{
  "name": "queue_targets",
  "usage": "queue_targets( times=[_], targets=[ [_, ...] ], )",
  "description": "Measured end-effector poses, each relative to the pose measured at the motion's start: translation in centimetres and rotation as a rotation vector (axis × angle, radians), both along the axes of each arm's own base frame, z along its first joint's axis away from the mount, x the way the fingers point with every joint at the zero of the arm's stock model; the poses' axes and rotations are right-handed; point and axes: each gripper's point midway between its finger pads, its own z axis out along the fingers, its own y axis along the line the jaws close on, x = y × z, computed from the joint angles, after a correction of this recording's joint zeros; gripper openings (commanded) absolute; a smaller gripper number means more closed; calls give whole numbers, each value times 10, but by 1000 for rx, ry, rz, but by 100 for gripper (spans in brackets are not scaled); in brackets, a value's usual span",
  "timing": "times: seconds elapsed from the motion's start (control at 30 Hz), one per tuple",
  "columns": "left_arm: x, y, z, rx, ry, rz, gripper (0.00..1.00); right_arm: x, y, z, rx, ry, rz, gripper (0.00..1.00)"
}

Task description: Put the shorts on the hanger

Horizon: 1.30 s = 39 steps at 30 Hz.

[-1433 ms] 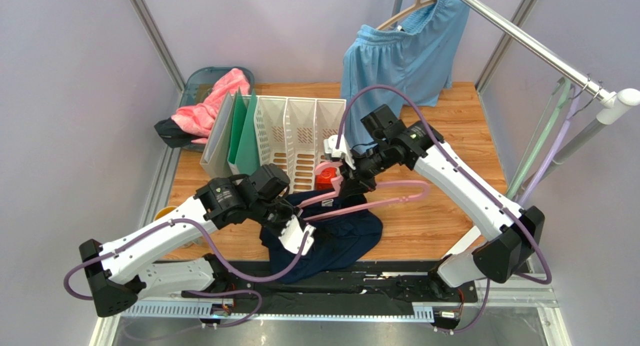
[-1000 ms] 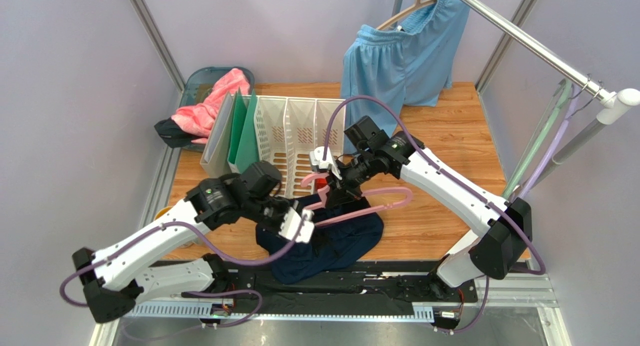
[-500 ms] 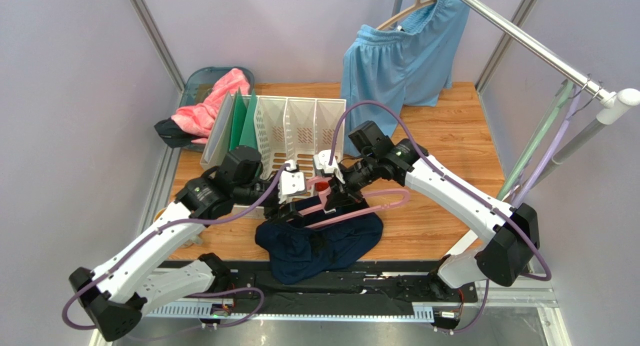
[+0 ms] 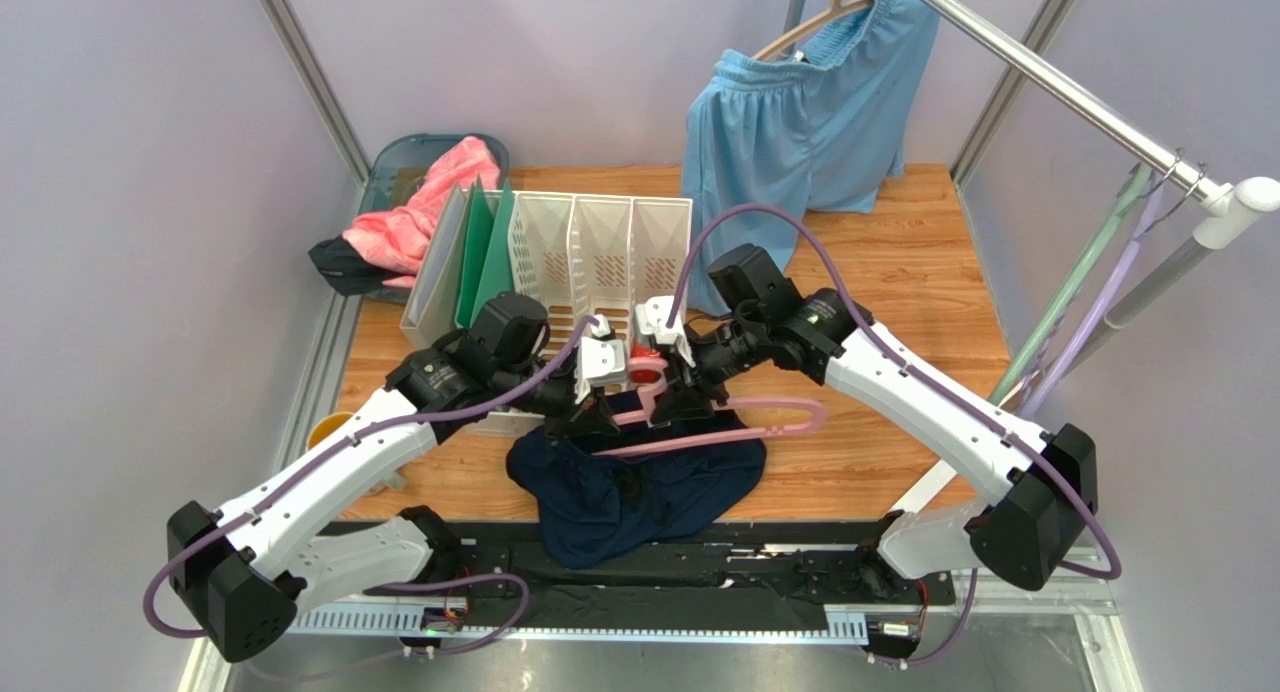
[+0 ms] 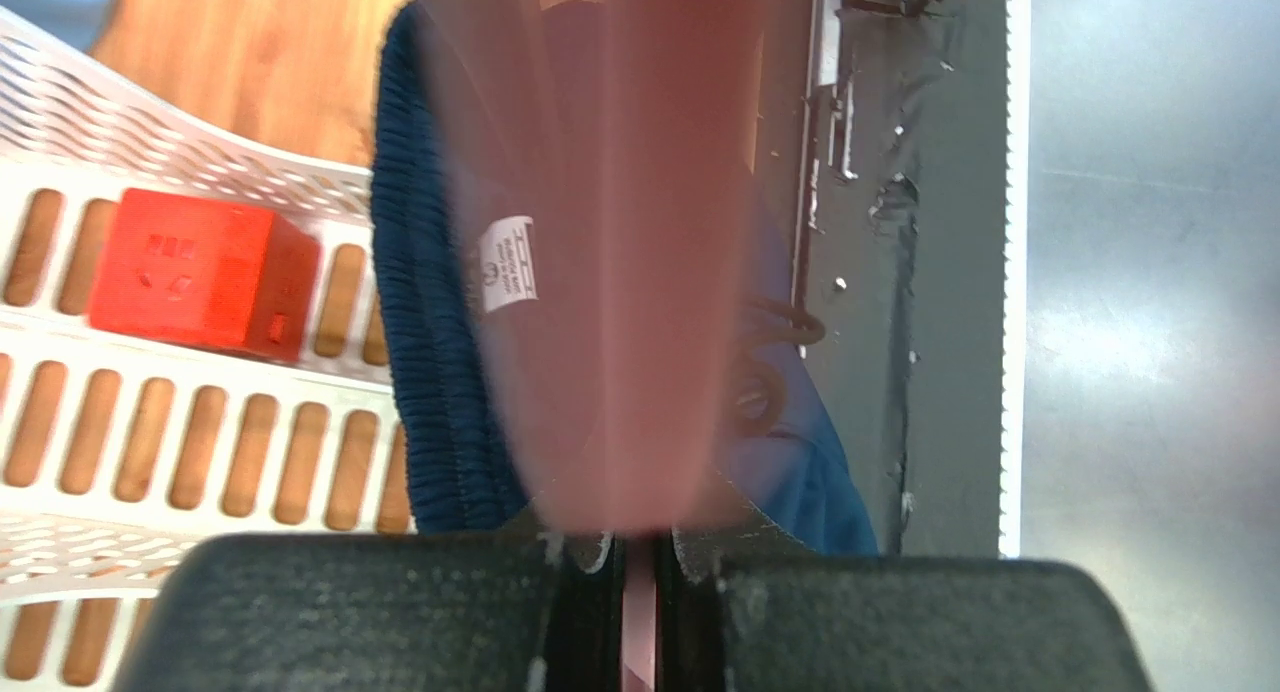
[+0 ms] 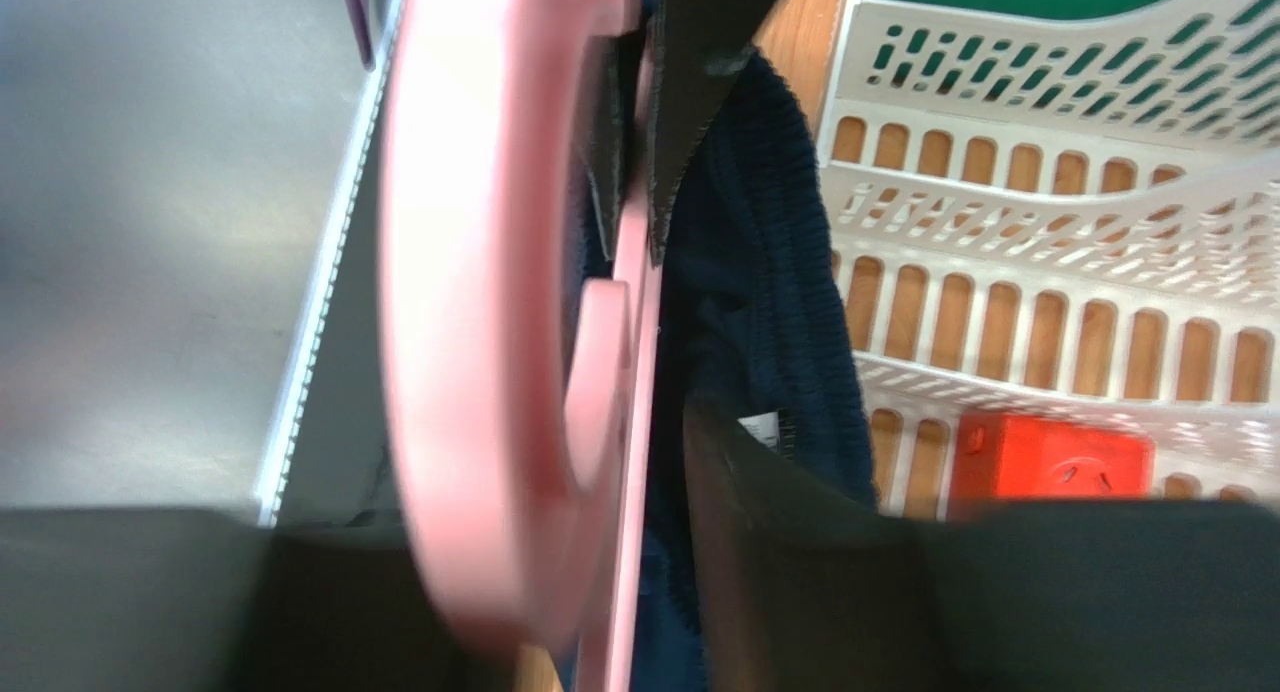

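We see a wooden table point(image 4: 902, 287) carrying a white slotted file rack point(image 4: 601, 257) toward its far left. Grey and green folders point(image 4: 484, 272) lean against the rack's left side. At the near edge the dark navy shorts point(image 4: 661, 490) lie in a rumpled heap, partly on the wood and partly spilling over onto the black rail point(image 4: 781, 572) in front of it.
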Motion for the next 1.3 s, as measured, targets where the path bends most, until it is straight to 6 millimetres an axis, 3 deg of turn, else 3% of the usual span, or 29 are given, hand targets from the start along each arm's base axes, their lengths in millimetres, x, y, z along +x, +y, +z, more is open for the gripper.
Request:
queue_targets(
  times=[0.07,0.1,0.33,0.47,0.73,0.93,1.07,1.3],
  targets=[
    [-3,3,-3,2,-1,-4,0,1,-3,5,2,21,-32,79],
    [-6,5,-5,4,-7,-9,0,3,-6,10,9,31,-58,80],
    [-18,18,-6,4,-57,-41,0,15,-28,48,61,131,-268,77],
    [-18,18,-7,7,-68,-50,0,24,-34,43,29,193,-366,66],
    [-22,22,-3,-1,-108,-70,0,49,-53,-25,-178,348,-555,61],
    [-24,24,0,-8,-124,-74,0,34,-68,-75,-303,457,-626,73],
    [-25,26,-3,-4,-120,-73,0,28,-73,-94,-323,495,-662,76],
    [-27,29,-5,-4,-122,-60,0,24,-84,-130,-345,520,-769,58]
  ],
)
